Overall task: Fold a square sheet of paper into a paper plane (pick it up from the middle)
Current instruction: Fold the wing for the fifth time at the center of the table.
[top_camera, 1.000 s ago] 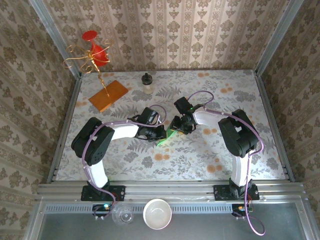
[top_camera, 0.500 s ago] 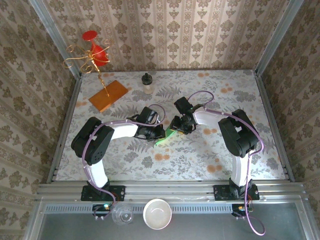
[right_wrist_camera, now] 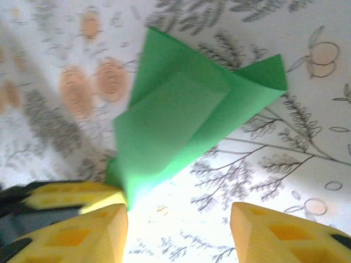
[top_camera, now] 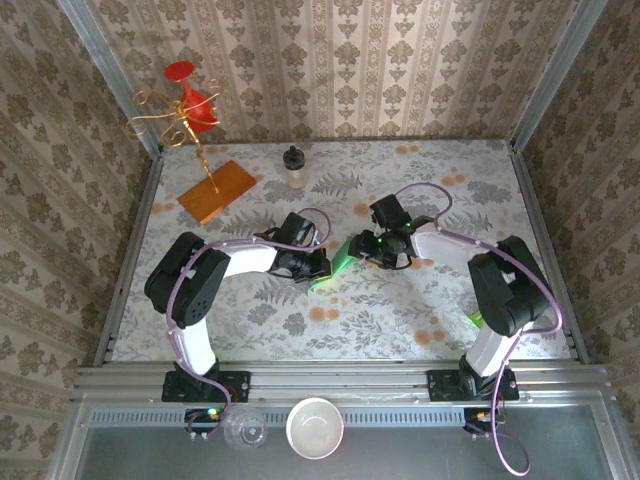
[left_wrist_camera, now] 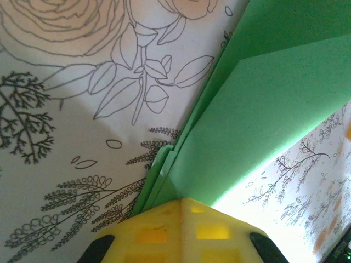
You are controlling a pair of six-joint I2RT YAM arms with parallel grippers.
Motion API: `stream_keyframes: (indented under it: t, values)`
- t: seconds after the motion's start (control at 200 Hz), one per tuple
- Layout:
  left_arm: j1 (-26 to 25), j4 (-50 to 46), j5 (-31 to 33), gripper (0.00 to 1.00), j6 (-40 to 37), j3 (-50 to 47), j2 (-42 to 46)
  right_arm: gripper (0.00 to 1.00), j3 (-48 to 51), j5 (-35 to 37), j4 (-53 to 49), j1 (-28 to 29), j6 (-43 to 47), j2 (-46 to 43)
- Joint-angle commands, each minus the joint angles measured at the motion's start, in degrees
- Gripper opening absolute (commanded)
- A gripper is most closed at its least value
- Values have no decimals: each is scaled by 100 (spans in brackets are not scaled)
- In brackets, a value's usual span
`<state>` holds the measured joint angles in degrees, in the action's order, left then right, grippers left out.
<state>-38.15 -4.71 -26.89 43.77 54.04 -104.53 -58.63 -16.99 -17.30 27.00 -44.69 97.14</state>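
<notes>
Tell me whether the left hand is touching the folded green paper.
Touching. In the left wrist view, the left hand is shut on the green paper, whose layered edge runs straight in between its yellow fingertips.

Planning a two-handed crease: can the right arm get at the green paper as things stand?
Probably yes. The right gripper hangs open right beside the folded green paper, nothing between them; the left gripper pinches just one end, leaving the rest free.
</notes>
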Motion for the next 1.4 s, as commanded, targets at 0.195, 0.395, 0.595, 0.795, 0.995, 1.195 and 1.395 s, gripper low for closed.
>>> stream_keyframes:
  t: [0.195,0.395,0.595,0.795,0.995,1.195,1.395]
  values:
    - [45,-373,100,6,8,22,-193,33,-86,-602,688,440,17,9]
    - [52,-330,72,6,70,-17,-138,23,-353,-564,894,481,-84,553]
    - [92,-140,-39,5,230,-134,-53,19,-531,-358,832,407,-119,974]
    - [135,21,-211,6,342,-219,3,18,-557,-214,709,333,-113,1245]
    - [185,106,-315,6,404,-245,29,18,-563,-124,638,297,-93,1380]
    - [220,154,-466,7,345,-210,119,17,-714,-55,377,279,-4,1522]
    - [216,167,-426,11,236,-228,569,18,-903,55,-6,279,65,1640]
